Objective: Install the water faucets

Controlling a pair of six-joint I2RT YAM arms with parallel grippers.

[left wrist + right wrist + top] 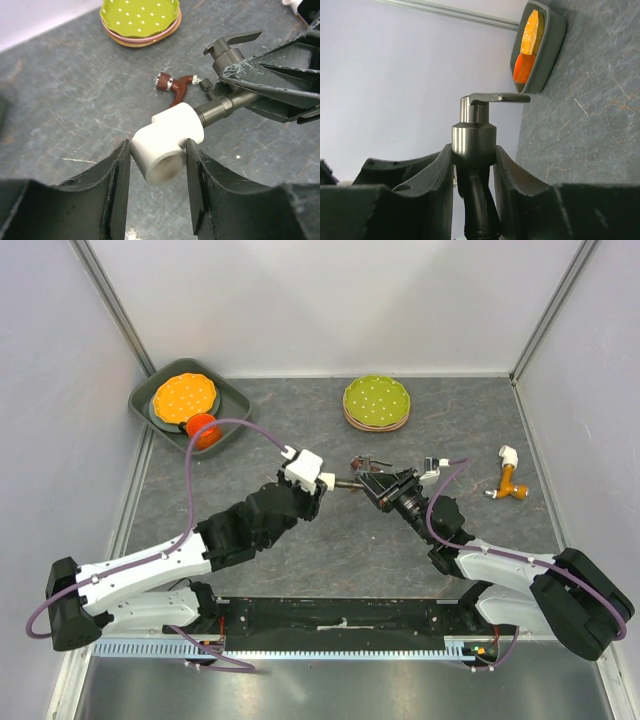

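— Left gripper [157, 152] clamps the white elbow [172, 131], and right gripper [473, 156] clamps the grey tap [473, 136]. The two meet mid-table.
— If the threads are misaligned they could jam, or the elbow could slip.

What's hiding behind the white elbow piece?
A reddish-brown tap lies on the table just behind the white elbow, with a stack of green dotted plates farther back. The elbow covers the tap's lower end, so that part cannot be seen.
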